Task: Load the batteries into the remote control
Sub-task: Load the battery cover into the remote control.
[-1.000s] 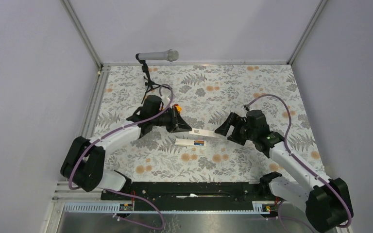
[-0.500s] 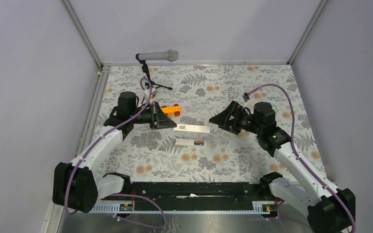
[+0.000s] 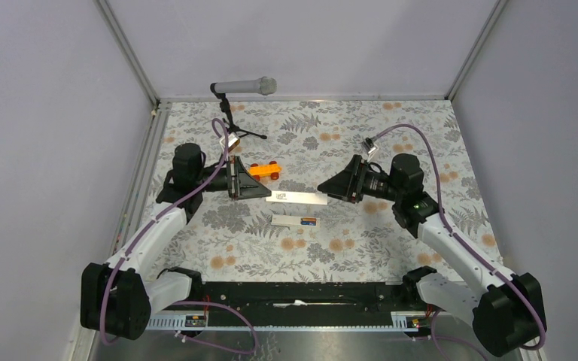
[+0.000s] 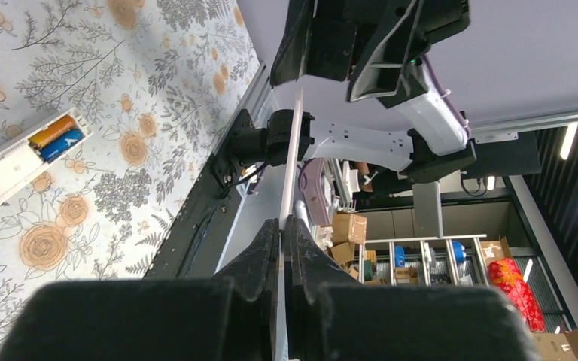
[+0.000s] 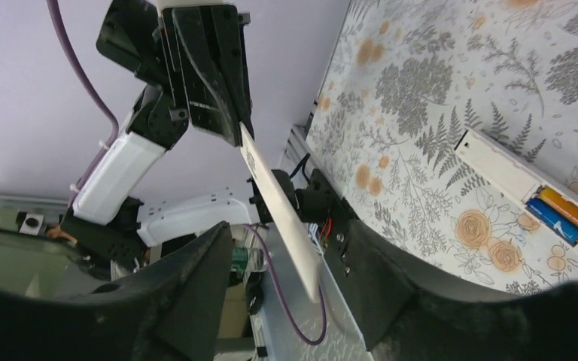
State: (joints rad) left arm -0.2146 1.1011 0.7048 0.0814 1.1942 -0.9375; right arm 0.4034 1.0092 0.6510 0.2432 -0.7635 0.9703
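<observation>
Batteries (image 3: 309,221) inside remote control (image 3: 287,219) (cover (image 3: 296,198) off)

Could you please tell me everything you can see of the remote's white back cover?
The back cover is a thin, flat, white strip, plastic by its look, with a small dark printed mark near one end. It is off the remote control, which lies apart from it on the table, nearer the arm bases. It is held in the air, broad face up. The left gripper is shut on its marked end. The other end lies between the right gripper's open fingers, neither visibly touching.
</observation>
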